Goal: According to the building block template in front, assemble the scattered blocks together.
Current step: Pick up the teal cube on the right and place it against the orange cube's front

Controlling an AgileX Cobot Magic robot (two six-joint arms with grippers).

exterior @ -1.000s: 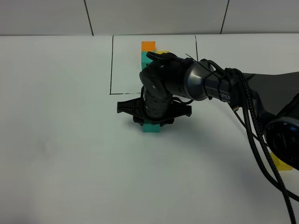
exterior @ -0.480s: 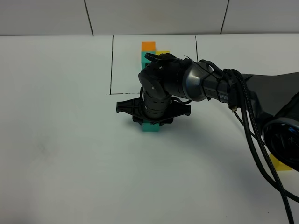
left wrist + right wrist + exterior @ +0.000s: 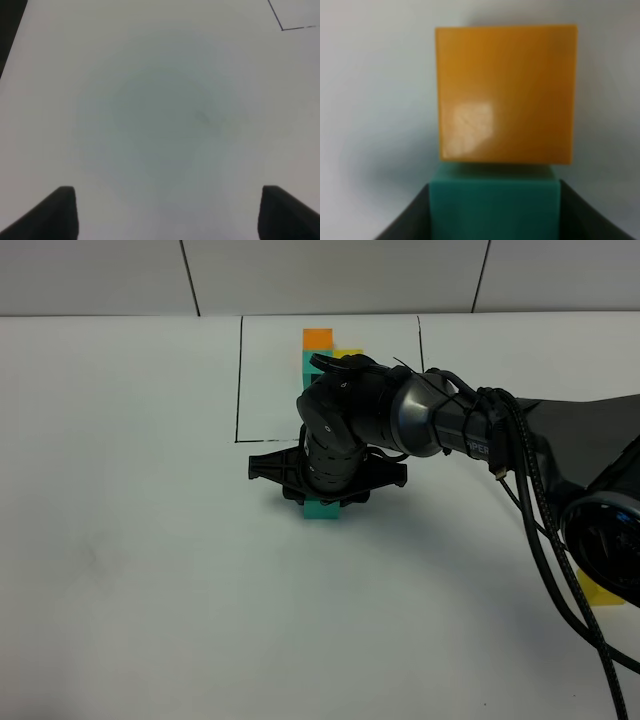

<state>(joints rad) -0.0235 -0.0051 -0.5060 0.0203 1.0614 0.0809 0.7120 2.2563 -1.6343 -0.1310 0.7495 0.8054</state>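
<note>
White surface (image 3: pixel 120 540) carries the building block template (image 3: pixel 318 340) inside its black drawn frame (image 3: pixel 240 380) at the far side. Just in front of that frame, the right end effector (image 3: pixel 325 492) pinches the teal cube (image 3: pixel 494 210), which touches the orange cube (image 3: pixel 506 92). A yellow cube (image 3: pixel 600 590) lies well apart, partly hidden by the right arm. The left end effector (image 3: pixel 167 215) hangs spread above the surface.
</note>
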